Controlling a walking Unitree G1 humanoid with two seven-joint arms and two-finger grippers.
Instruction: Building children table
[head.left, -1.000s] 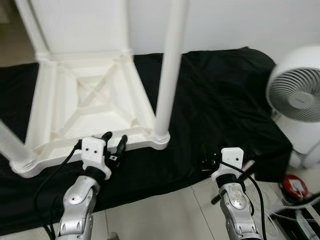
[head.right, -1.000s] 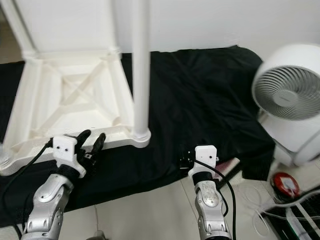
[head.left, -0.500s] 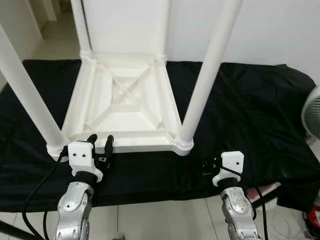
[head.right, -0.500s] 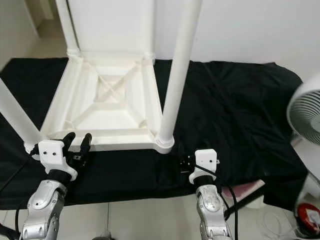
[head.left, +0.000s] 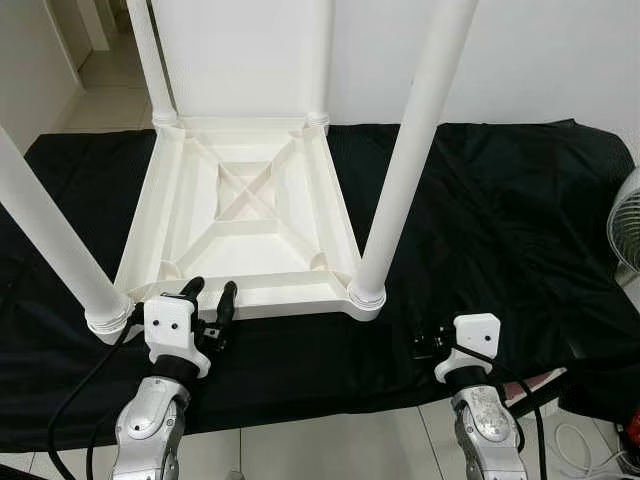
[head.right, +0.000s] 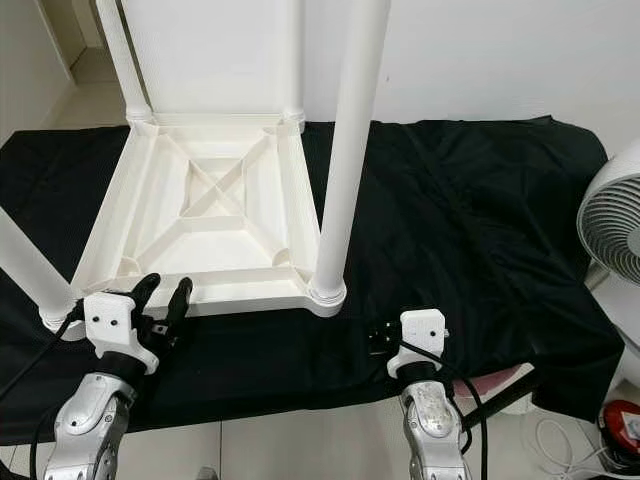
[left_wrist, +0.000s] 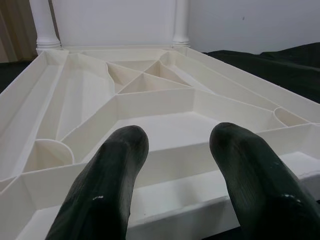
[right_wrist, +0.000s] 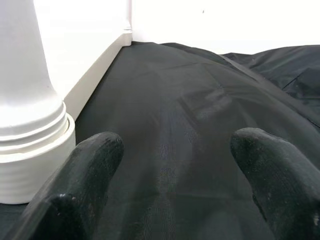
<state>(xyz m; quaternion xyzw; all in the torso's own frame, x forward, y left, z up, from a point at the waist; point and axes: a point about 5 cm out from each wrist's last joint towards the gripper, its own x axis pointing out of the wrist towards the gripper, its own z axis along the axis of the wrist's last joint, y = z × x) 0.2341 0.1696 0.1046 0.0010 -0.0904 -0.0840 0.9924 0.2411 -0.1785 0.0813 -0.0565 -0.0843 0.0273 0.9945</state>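
Upturned white plastic children's table (head.left: 245, 215) lies on black cloth (head.left: 500, 220), four legs fitted. Left claw (head.left: 208, 300) spread at near rim; right claw (right_wrist: 170, 175) spread over cloth. Rim should be gripped squarely before flipping.

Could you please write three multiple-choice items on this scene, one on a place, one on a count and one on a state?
1. Where does the white table lie?
A. upside down on the black cloth
B. on bare floor tiles
C. on a wooden bench

2. How many legs stand fitted in its corners?
A. one
B. two
C. four

3. How are the left gripper fingers?
A. shut on a leg
B. open
C. shut on a screw

Key: 1 A, its ribbed underside faces up; 2 C, a leg rises from each corner; 3 B, the left wrist view shows a gap between them.
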